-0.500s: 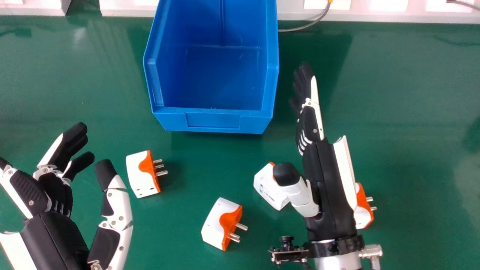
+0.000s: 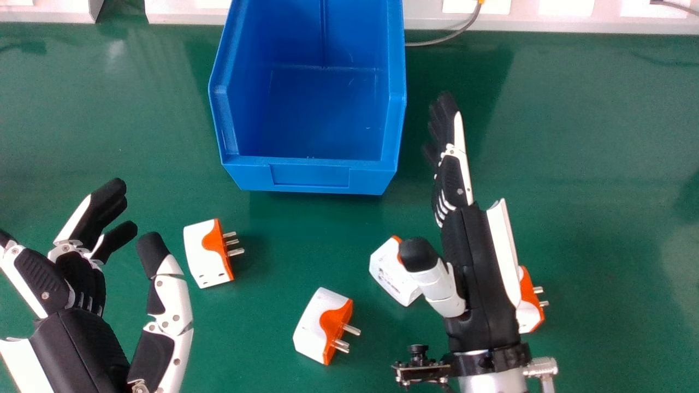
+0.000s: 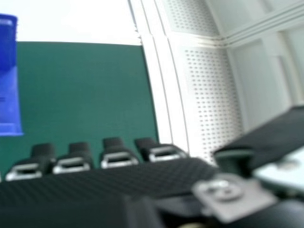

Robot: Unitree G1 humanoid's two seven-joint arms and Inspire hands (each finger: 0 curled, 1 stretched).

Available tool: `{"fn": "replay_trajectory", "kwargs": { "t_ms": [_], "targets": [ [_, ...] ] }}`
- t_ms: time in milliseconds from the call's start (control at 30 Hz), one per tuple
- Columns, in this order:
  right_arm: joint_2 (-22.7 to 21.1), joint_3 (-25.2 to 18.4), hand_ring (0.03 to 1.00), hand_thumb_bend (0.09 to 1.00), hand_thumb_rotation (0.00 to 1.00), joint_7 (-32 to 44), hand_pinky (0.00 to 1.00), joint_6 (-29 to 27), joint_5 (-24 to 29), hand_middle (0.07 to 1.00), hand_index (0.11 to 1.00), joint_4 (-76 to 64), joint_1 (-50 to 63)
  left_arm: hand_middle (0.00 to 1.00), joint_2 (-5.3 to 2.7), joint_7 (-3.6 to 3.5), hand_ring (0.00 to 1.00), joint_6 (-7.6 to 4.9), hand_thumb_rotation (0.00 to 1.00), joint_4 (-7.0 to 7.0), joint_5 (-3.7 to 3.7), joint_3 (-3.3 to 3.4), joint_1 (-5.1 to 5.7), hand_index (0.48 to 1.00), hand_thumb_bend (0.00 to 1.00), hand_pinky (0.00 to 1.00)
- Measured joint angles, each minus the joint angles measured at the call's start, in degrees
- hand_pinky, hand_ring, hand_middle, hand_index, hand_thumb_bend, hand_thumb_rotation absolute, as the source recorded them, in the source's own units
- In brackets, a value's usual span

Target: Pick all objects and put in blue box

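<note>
Four white and orange plug adapters lie on the green table: one [image 2: 208,254] right of my left hand [image 2: 82,278], one [image 2: 323,326] at the lower middle, one [image 2: 390,270] partly under the thumb of my right hand [image 2: 475,262], and one [image 2: 528,303] partly hidden behind that hand's outer side. The blue box [image 2: 311,176] stands at the back, with nothing inside it. Both hands are open and hold nothing. In the right hand view, my right hand [image 3: 118,159] has its fingers extended, and the blue box [image 3: 8,99] shows at the left edge.
A pale ledge [image 2: 349,16] with a grey cable [image 2: 448,37] runs along the table's far edge. Green table surface [image 2: 600,164] stretches to the right of my right hand. A white perforated panel [image 3: 209,90] stands beyond the table in the right hand view.
My right hand's fingers have shifted very slightly. The left hand, the adapters and the box have stayed where they were.
</note>
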Motion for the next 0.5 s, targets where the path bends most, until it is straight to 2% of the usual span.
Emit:
{"fn": "replay_trajectory", "kwargs": {
  "t_ms": [500],
  "targets": [
    [-0.01, -0.12, 1.000, 0.802, 1.00, 0.42, 0.97, 0.01, 0.01, 1.000, 1.000, 0.00, 0.00, 0.76, 0.03, 0.06, 0.76, -0.02, 0.00, 0.14, -0.01, -0.21, 0.07, 0.740, 0.23, 0.69]
  ]
}}
